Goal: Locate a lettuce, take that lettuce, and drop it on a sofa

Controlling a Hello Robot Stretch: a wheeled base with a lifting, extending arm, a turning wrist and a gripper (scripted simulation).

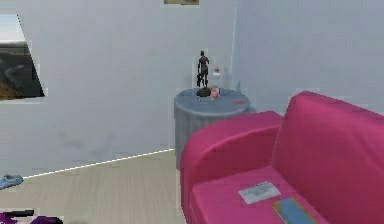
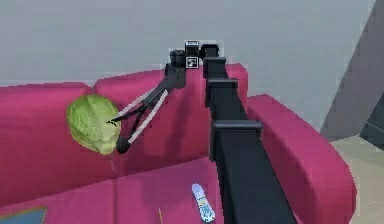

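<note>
The gripper is holding the lettuce in the air, in front of the sofa's backrest and above its seat. The arm is hiding part of the cushions. Something like a remote, hard to make out, is lying on the seat beside the arm.

My arm reaches out long from the bottom edge, markers at its tip; my gripper angles down and left, fingers slanting, a lettuce hanging at their ends
</note>
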